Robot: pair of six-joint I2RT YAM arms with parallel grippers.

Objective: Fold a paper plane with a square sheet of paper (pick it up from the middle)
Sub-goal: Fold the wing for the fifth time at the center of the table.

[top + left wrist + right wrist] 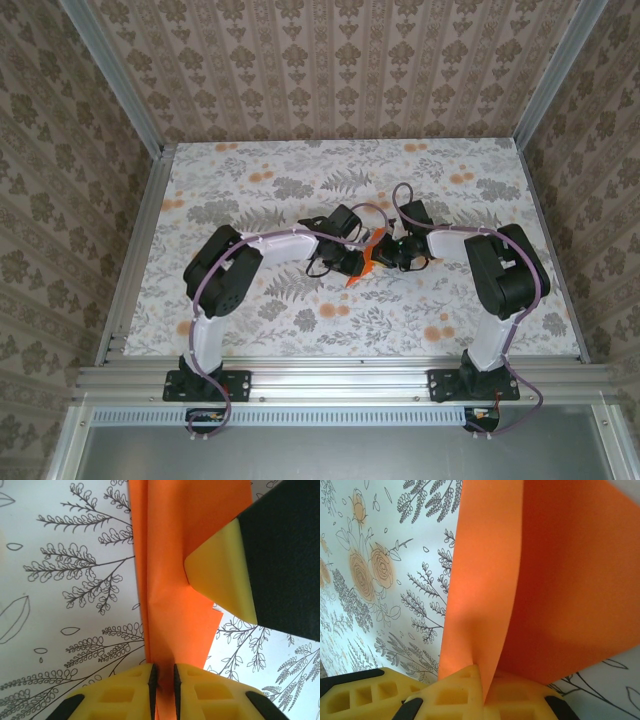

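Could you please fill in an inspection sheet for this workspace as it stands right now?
Surface: table covered in a flower-and-leaf print, flat and dry.
Job's things: orange paper, folded along a crease, held between the two arms near the table's middle.
Clutter: nothing seen.
Grippers: left tool partly open around the paper's crease; right tool shut on the paper's folded edge, one of its yellow fingers showing in the left wrist view.
Cables: purple cables run along both arms and loop near the wrists, none lying on the paper.
Surroundings: patterned wallpaper walls on three sides; metal rail at the near edge.
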